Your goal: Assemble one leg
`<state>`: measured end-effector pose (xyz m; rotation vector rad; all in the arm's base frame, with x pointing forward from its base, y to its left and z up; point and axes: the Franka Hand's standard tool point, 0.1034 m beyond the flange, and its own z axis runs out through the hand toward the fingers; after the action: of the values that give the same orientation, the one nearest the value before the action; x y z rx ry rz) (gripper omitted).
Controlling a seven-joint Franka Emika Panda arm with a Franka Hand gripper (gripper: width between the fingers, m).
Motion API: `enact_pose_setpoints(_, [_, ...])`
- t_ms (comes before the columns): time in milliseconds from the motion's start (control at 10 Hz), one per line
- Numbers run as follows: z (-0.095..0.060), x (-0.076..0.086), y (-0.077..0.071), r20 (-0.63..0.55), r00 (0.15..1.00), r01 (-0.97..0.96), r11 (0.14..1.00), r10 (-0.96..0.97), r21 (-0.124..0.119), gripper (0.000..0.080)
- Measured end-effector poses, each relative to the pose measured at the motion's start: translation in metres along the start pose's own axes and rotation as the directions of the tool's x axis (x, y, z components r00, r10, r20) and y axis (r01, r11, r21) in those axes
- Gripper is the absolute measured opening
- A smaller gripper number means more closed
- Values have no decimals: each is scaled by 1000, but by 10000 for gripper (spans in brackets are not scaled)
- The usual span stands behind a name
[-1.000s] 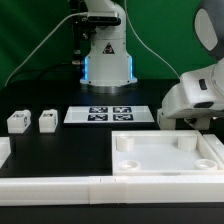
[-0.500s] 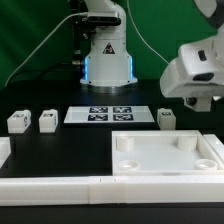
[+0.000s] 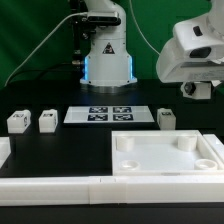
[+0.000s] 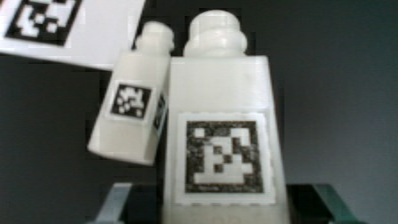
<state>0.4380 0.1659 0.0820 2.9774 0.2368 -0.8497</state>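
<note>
My gripper (image 3: 198, 90) hangs high at the exterior view's right. In the wrist view the gripper (image 4: 221, 203) is shut on a leg (image 4: 217, 120), a white oblong block with a marker tag on its face, held on its side between the two fingers (image 4: 128, 198). A second leg (image 4: 132, 105) lies on the table behind it; it also shows in the exterior view (image 3: 165, 117), below and left of the gripper. Two more legs (image 3: 17, 122) (image 3: 47, 121) lie at the exterior view's left.
The marker board (image 3: 111, 113) lies in the middle of the table, before the robot base (image 3: 107, 55). The large white tray-like piece (image 3: 166, 137) with corner sockets lies at the front right. Long white bars (image 3: 60, 186) run along the front edge.
The arm has risen from low at the right beside the marker board to high at the right. The leg lying on the table, partly hidden a second ago, now shows whole.
</note>
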Motion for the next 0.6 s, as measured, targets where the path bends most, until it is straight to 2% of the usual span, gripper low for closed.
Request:
enact_pose_setpoints(100, [-3,6,-1,-129,992,2,1000,0,10,294])
enact_pose_setpoints(200, [-2,3,-1,-210,978,4,1000,-1,14,294])
enact_pose_setpoints(400, [-5,7,-1,-424,906,16,999,0,34,294])
enact_pose_setpoints(500, [-11,8,6,-492,870,44,999,-26,25,294])
enact_pose_setpoints(600, [-24,13,12,-593,805,57,998,-31,24,294])
